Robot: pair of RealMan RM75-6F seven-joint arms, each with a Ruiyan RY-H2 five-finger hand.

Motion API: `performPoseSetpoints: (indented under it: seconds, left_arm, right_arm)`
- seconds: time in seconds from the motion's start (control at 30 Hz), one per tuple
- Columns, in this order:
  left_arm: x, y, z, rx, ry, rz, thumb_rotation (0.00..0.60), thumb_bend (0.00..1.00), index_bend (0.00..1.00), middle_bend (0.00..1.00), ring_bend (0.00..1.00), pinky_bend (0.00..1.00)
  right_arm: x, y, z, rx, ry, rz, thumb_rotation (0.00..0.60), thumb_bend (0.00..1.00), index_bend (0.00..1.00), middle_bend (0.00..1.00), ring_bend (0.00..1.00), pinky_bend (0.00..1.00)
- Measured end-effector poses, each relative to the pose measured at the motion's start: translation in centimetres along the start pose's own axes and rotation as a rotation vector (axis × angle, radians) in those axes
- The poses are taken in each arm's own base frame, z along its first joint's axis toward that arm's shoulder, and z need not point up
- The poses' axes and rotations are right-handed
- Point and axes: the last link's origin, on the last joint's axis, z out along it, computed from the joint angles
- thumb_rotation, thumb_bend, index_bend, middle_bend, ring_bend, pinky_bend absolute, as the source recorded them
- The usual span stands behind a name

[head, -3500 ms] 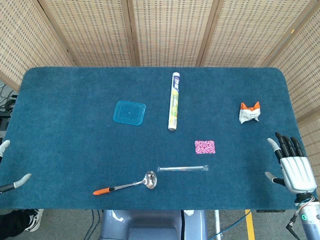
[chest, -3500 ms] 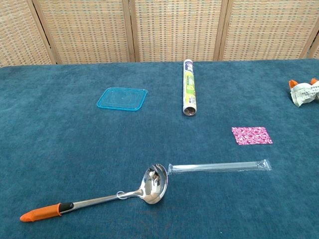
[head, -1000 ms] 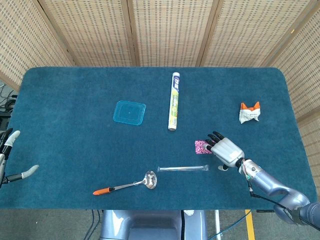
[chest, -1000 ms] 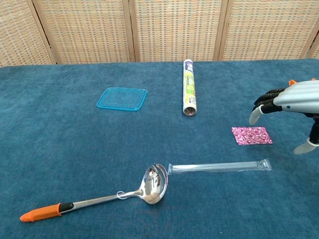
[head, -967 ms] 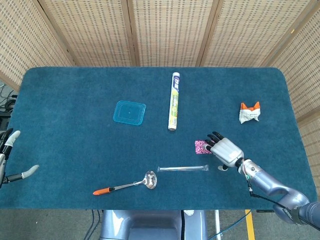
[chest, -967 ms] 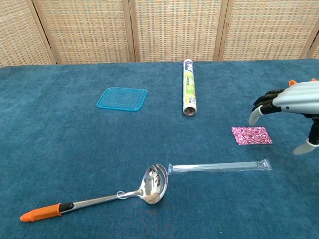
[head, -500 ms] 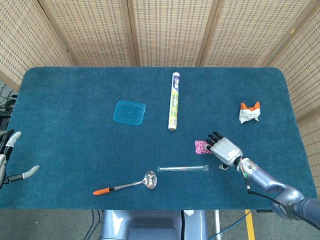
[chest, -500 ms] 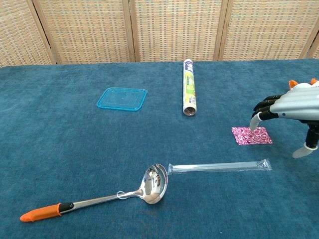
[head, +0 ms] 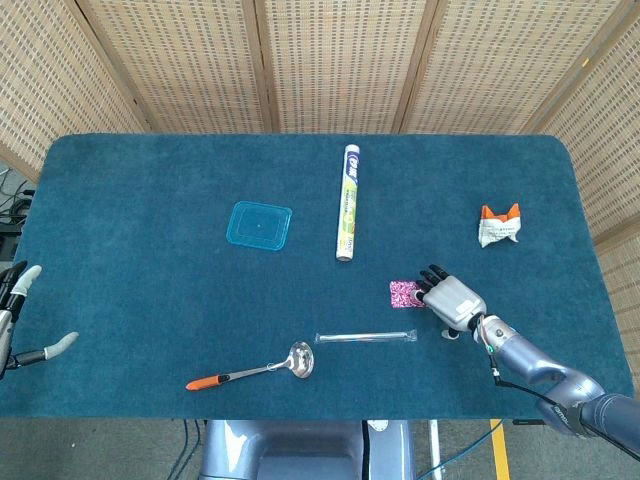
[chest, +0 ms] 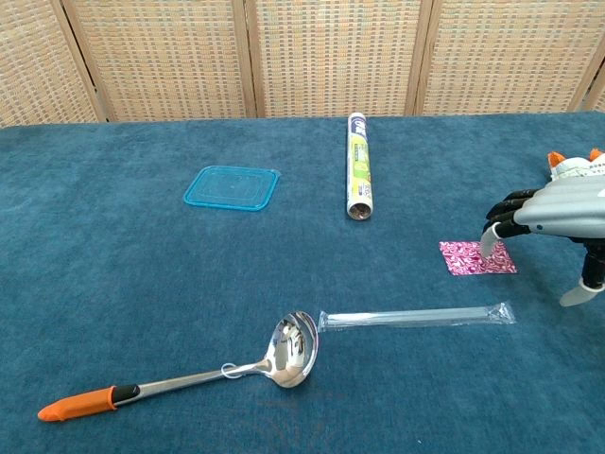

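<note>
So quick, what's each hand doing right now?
Left hand: open, holding nothing, at the table's edge.
Right hand: open, fingers spread over the pink card, holding nothing.

No lettering comes through clearly here. The foil roll (chest: 358, 177) carries a blue-and-green printed label along its length, but the print is too small to make out. The crumpled wrapper (head: 498, 227) shows markings too, equally unreadable.

Bright even overhead light, soft faint shadows; sharp focus, no glare, no blur
</note>
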Motion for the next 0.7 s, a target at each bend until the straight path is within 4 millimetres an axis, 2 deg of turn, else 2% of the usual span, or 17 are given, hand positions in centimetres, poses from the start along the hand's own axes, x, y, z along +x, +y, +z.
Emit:
performPoseSetpoints:
  seconds: [0.7]
  left_arm:
    - [0.06,-0.32,-0.20,0.008,-0.003,0.001,0.202,0.00,0.02,0.00,0.00,0.00]
  right_arm:
    - [-1.02,0.22,0.01,-0.015,-0.026,-0.006,0.600,0.21,0.21,0.17,0.00,0.00]
